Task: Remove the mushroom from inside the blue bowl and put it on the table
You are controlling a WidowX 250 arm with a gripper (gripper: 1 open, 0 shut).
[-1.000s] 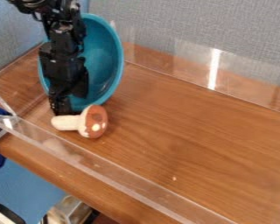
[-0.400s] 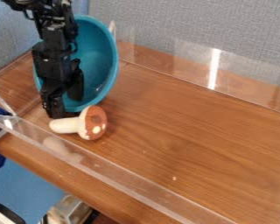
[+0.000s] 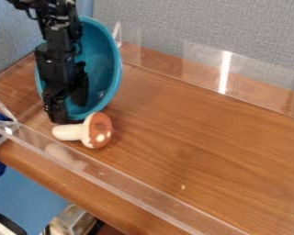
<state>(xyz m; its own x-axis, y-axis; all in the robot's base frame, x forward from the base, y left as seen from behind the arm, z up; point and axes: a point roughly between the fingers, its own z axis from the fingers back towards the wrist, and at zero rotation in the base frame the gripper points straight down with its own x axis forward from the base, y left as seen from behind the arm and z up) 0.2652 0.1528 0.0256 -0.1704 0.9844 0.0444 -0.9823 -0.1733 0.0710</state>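
The mushroom (image 3: 89,129) lies on its side on the table (image 3: 198,138), orange-brown cap toward the right, pale stem toward the left. Just behind it the blue bowl (image 3: 104,57) stands tipped up on its edge, its hollow facing left and toward the camera. My black gripper (image 3: 63,109) hangs in front of the bowl's left part, directly above and slightly left of the mushroom. Its fingers (image 3: 76,106) point down and hold the bowl by its rim.
Low clear acrylic walls (image 3: 88,170) run along the table's edges, the front one close below the mushroom. A taller clear panel (image 3: 235,69) stands at the back right. Bare wood spreads to the right of the mushroom.
The gripper shifted a little left; the mushroom stays on the table. The bowl looks tilted slightly further left than one second ago.
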